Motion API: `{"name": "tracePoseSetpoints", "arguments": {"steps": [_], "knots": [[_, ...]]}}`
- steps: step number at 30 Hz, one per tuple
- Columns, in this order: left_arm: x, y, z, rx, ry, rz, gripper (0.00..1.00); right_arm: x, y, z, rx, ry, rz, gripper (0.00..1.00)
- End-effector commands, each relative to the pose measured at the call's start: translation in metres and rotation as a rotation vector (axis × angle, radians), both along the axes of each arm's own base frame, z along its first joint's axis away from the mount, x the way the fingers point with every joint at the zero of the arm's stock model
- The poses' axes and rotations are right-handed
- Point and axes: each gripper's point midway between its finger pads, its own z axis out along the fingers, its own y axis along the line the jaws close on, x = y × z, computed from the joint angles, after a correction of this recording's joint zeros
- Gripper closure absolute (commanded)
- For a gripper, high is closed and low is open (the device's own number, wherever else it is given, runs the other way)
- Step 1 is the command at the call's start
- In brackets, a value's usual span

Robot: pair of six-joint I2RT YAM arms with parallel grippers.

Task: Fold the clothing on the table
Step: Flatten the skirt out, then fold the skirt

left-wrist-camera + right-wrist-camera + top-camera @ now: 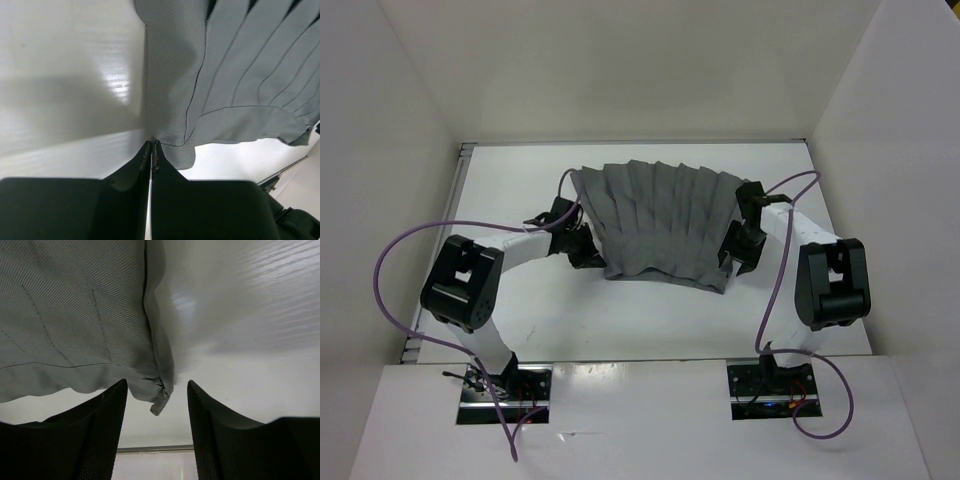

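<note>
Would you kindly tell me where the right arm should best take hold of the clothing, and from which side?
Grip the clothing at its near right corner, where side seam meets hem: the folded edge there should give a firm bite. Approach from the right side, low over the table; the right gripper has its fingers open either side of that corner.

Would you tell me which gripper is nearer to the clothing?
Left. The left gripper is shut on a corner of the clothing, touching it; the right gripper stands open around the opposite corner, gaps either side.
</note>
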Motion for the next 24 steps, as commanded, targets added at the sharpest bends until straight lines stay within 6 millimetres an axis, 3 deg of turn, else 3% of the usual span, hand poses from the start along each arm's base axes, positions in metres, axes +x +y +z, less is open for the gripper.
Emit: {"name": "tracePoseSetpoints", "arguments": {"steps": [1,6,9,12,13,18,21,24], "knots": [[-0.009,-0.001,-0.008,0.011,0.023,-0.028,1.00,0.010,0.014,-0.003,0.081,-0.032,-0.001,0.43],[-0.007,-0.002,-0.008,0.011,0.021,-0.028,1.00,0.002,0.019,-0.010,0.079,-0.001,0.010,0.43],[-0.007,-0.002,-0.008,0.011,0.021,-0.028,1.00,-0.017,0.021,-0.021,0.062,0.051,0.027,0.48],[-0.009,-0.002,-0.010,0.007,0.019,-0.041,1.00,-0.024,0.022,-0.022,0.034,0.071,0.049,0.93],[-0.009,-0.002,-0.010,0.007,0.019,-0.041,1.00,-0.023,0.020,-0.021,0.022,0.070,0.048,1.00],[-0.009,0.033,-0.014,0.091,0.027,0.022,1.00,-0.005,-0.021,0.009,-0.159,-0.008,-0.006,1.00],[-0.013,0.050,-0.019,0.131,0.041,0.040,1.00,-0.005,-0.024,0.017,-0.159,-0.018,-0.007,1.00],[-0.015,0.052,-0.019,0.138,0.038,0.044,1.00,-0.009,-0.022,0.012,-0.151,0.001,-0.013,1.00]]}}
